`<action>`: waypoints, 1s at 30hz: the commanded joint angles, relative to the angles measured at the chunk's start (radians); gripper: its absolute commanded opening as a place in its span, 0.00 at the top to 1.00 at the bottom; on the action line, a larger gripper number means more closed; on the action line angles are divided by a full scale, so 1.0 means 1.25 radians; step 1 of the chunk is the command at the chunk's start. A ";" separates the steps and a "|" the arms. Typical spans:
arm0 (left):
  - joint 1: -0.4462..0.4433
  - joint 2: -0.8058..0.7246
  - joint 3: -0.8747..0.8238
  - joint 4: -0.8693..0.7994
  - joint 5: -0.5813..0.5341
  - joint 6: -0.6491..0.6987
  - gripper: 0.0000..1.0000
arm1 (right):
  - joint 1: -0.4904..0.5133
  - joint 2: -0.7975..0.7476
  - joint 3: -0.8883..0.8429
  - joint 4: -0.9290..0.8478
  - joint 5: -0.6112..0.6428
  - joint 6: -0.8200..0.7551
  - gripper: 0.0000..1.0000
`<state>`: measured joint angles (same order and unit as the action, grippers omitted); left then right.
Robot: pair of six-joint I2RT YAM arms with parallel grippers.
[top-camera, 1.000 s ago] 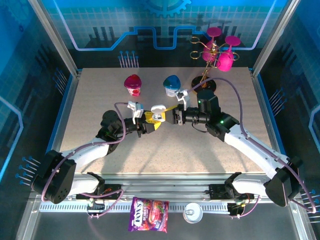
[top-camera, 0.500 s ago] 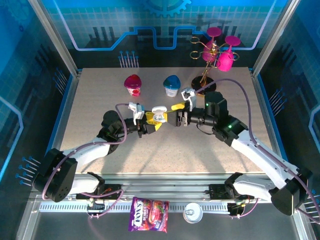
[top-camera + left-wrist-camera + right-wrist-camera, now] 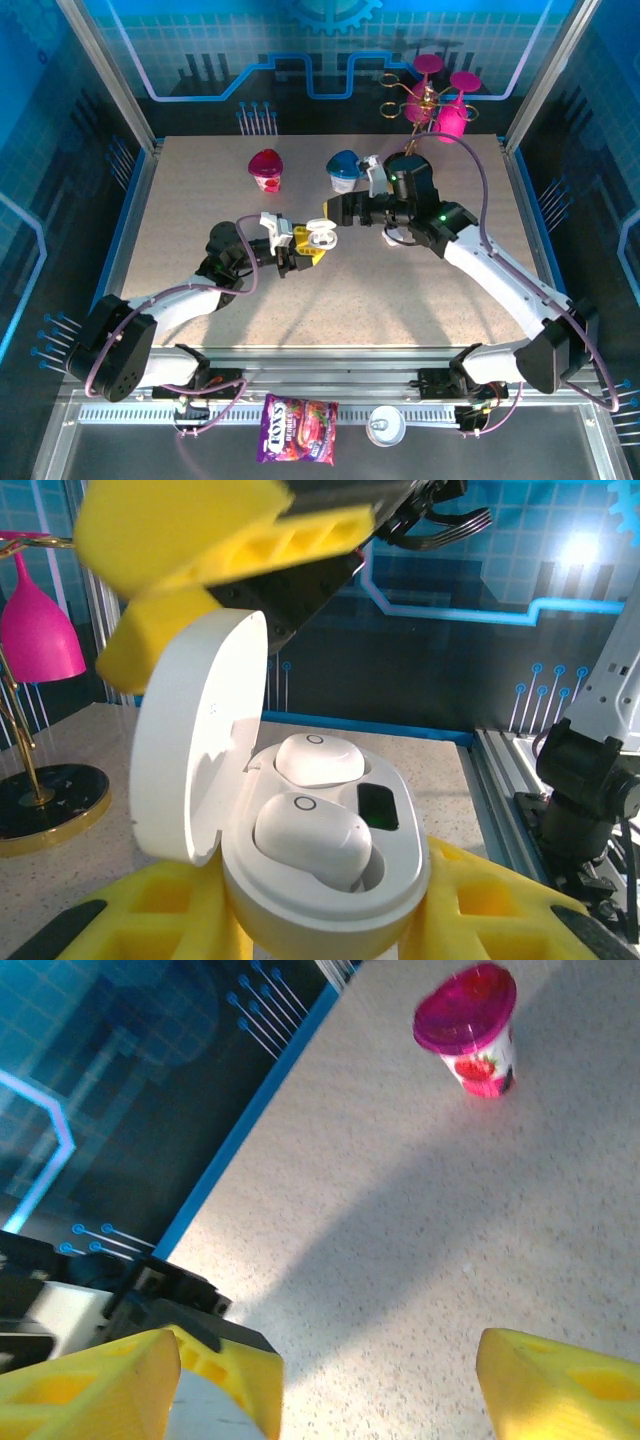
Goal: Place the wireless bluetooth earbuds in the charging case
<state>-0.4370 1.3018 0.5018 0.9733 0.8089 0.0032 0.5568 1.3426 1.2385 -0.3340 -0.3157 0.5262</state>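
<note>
From the top camera, the left gripper (image 3: pixel 312 243) is clamped on the white charging case (image 3: pixel 320 236), yellow fingers on either side of it, held a bit above the surface (image 3: pixel 180 200). The right gripper (image 3: pixel 330 210) sits just beyond that and close to it, and it's hard to judge its jaws from up here. Further out past both grippers are a pink cup (image 3: pixel 266 168), a blue cup (image 3: pixel 344 170) and a stand of pink glasses (image 3: pixel 432 100). The left wrist cam is way clearer: the case sits right between the left gripper's yellow fingers (image 3: pixel 480 900) with the lid (image 3: pixel 195 750) flipped up on the left, and both earbuds (image 3: pixel 312 835) are lying in their wells inside it, one nearer the camera and one behind. A yellow finger of the right gripper hangs just above the lid. On the right wrist cam, the right gripper (image 3: pixel 330 1380) is spread wide with nothing between its fingers (image 3: pixel 560 1380), just bare speckled surface out ahead and the pink cup well off in front.
</note>
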 commanded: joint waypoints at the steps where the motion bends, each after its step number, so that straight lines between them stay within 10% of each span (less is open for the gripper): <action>1: -0.006 0.002 -0.002 0.009 0.005 0.019 0.70 | -0.004 0.005 0.019 -0.066 -0.020 0.005 0.22; 9: -0.006 0.032 0.017 0.048 -0.013 -0.039 0.70 | -0.011 -0.085 -0.087 -0.024 -0.064 0.020 0.20; 20: -0.013 0.041 0.018 0.098 -0.029 -0.043 0.70 | -0.072 -0.087 -0.251 0.297 -0.293 0.367 0.22; 30: -0.018 0.052 0.020 0.108 -0.062 -0.022 0.70 | -0.062 -0.039 -0.378 0.601 -0.357 0.589 0.49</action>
<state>-0.4500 1.3609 0.5018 1.0492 0.7517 -0.0490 0.4755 1.2736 0.7959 0.2729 -0.7128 1.1599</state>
